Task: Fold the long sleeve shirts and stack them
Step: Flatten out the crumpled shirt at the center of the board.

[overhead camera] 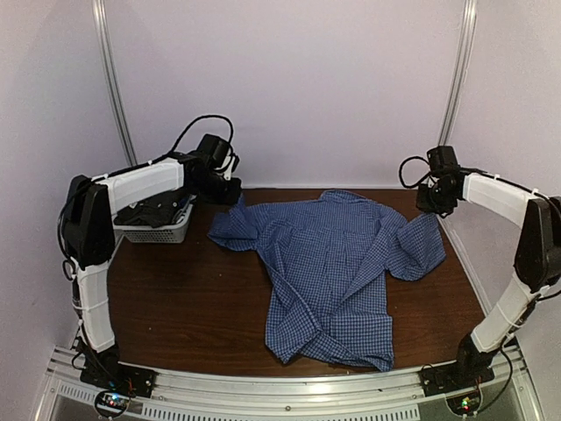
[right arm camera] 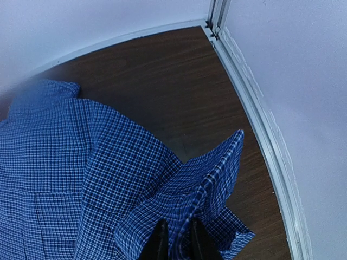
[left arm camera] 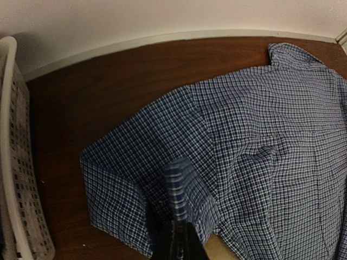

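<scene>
A blue checked long sleeve shirt (overhead camera: 337,272) lies spread on the brown table, collar toward the back wall. My left gripper (overhead camera: 230,195) is shut on the edge of the shirt's left sleeve (left arm camera: 181,197) and holds it lifted at the back left. My right gripper (overhead camera: 432,203) is shut on a fold of the right sleeve (right arm camera: 217,179) and holds it raised at the back right. In each wrist view the cloth stands up between the dark fingertips. Another dark garment (overhead camera: 156,210) lies in the basket.
A white mesh basket (overhead camera: 159,231) stands at the back left, close to my left arm; its wall shows in the left wrist view (left arm camera: 19,179). A metal rail (right arm camera: 255,103) runs along the table's right edge by the wall.
</scene>
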Motion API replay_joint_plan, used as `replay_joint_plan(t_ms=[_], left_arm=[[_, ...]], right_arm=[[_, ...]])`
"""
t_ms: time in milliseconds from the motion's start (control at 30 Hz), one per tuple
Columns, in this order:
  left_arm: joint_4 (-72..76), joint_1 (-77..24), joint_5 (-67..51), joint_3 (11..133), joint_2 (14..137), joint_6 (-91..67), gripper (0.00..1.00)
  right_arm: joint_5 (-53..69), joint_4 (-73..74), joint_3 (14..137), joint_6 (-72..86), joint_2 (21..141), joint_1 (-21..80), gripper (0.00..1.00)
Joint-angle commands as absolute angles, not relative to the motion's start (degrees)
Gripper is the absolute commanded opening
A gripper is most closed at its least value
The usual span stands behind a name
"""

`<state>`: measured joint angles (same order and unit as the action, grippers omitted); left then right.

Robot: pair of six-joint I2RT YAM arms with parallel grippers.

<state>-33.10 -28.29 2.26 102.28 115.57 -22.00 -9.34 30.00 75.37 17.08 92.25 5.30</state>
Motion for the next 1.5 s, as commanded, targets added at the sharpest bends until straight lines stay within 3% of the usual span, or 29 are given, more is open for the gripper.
replay_joint_plan(t_ms=[0, 100, 233, 633, 1033, 1467], left_arm=[[-30.1, -29.2, 1.1, 100.7, 116.2, -22.7, 0.16], [-30.2, -30.7, 2.1, 100.0, 115.8, -22.7, 0.42], [-30.1, -33.9, 3.8, 99.7, 114.3, -24.1, 0.54], [-18.4, -37.5, -7.7, 90.4, 118.2, -32.8, 0.55], [-15.8, -29.4, -11.9, 89.2, 124.9, -32.8, 0.53], [-20.8, -21.7, -8.5, 91.8, 128.9, -29.5, 0.53]], right_arm=[[-7.3, 27.0, 71.4, 18.1, 92.2, 7.6, 0.21], [-8.5, 26.0, 68.6, 18.6, 90.5, 10.3, 0.37], [-9.0, 24.8, 66.1, 20.6, 89.0, 15.2, 0.50], [2.3, 10.1, 52.7, 29.6, 92.6, 18.9, 0.51], [3.6, 4.8, 45.9, 31.6, 95.7, 13.7, 0.46], [0.3, 11.4, 52.3, 25.3, 100.4, 6.2, 0.43]])
